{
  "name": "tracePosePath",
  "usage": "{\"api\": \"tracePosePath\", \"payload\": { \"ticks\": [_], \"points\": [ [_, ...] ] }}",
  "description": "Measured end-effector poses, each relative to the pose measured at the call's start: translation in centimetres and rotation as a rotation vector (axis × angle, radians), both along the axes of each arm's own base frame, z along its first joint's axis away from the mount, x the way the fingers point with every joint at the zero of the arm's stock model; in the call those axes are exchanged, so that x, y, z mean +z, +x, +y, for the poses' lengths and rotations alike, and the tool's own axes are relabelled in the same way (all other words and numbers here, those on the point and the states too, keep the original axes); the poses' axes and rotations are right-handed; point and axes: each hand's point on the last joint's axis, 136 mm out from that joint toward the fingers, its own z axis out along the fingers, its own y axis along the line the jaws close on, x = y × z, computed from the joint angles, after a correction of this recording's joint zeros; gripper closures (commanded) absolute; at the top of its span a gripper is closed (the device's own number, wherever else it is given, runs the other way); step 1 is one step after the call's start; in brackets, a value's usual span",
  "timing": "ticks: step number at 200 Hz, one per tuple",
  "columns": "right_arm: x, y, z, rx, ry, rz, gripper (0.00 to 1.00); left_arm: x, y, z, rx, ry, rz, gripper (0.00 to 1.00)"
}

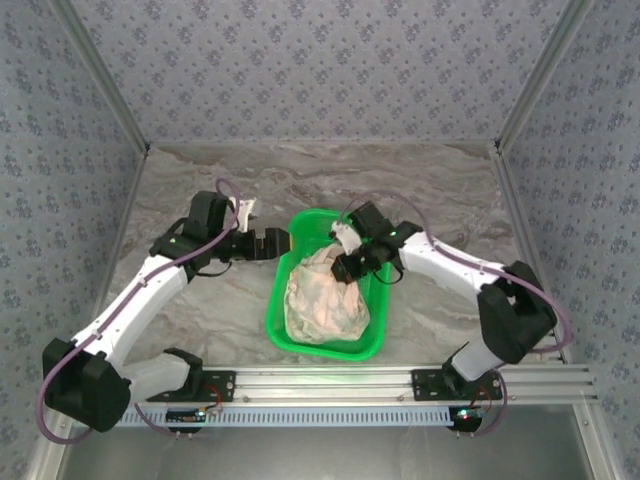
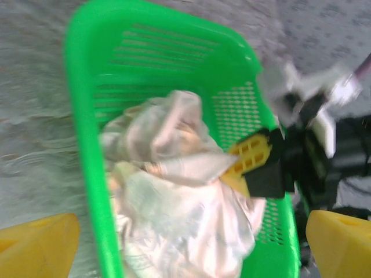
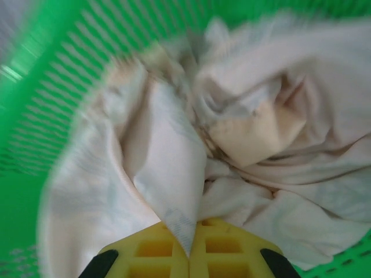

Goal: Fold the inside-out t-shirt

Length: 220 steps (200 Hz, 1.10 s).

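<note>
The inside-out t-shirt lies crumpled in a green basket, its pale pinkish-cream side outward. My right gripper reaches into the basket from the right and is shut on a fold of the t-shirt; the cloth's hem runs down between the closed yellow pads. From the left wrist view, the right gripper pinches a pulled-up corner of the t-shirt. My left gripper hovers open at the basket's left rim, its yellow fingers wide apart with nothing held.
The green basket has slotted walls and sits mid-table on a grey marbled surface. Patterned walls close in the back and both sides. An aluminium rail runs along the near edge.
</note>
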Motion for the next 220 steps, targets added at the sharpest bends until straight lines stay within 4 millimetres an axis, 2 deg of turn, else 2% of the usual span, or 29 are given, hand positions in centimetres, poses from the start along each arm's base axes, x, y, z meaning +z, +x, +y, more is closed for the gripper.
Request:
{"api": "tracePosePath", "payload": {
  "ticks": [27,38,51,77,106,153,166,180,190,198,211,220],
  "points": [
    [7.8,2.2,1.9,-0.004,0.164,-0.132,1.0,1.4,-2.5,-4.2,-0.222,-0.017,-0.163,0.0],
    [10.4,2.7,2.5,0.004,0.219,-0.176,1.0,1.4,-3.2,-5.8,-0.285,0.016,-0.258,0.0],
    [12.2,2.9,2.8,0.01,0.261,-0.205,1.0,1.1,-3.0,-7.1,-0.32,0.055,-0.351,0.0],
    [13.2,2.9,2.4,-0.003,0.299,-0.188,1.0,-1.2,-0.8,-8.1,-0.303,0.131,-0.484,0.0],
    [13.7,2.8,2.2,-0.012,0.329,-0.159,1.0,-3.8,0.4,-8.8,-0.303,0.209,-0.562,0.0],
    [14.6,2.3,0.9,-0.026,0.355,-0.134,1.0,-2.8,1.9,-10.1,-0.298,0.234,-0.752,0.01],
    [14.8,2.3,0.7,-0.033,0.363,-0.132,1.0,-2.5,2.1,-10.8,-0.306,0.205,-0.773,0.22],
    [14.8,2.5,0.3,-0.048,0.361,-0.128,1.0,-2.5,2.3,-11.4,-0.313,0.186,-0.774,0.5],
    [14.7,2.7,0.0,-0.059,0.358,-0.126,0.99,-2.5,2.4,-11.7,-0.319,0.176,-0.773,0.75],
    [14.7,2.8,-0.2,-0.064,0.359,-0.128,0.95,-2.4,2.5,-11.8,-0.323,0.166,-0.776,0.99],
    [15.0,2.6,-0.6,-0.07,0.367,-0.138,0.81,-2.0,2.6,-11.8,-0.327,0.146,-0.777,1.0],
    [15.1,2.3,-1.1,-0.085,0.373,-0.138,0.6,-1.8,2.6,-11.7,-0.328,0.125,-0.768,1.0]
  ]
}}
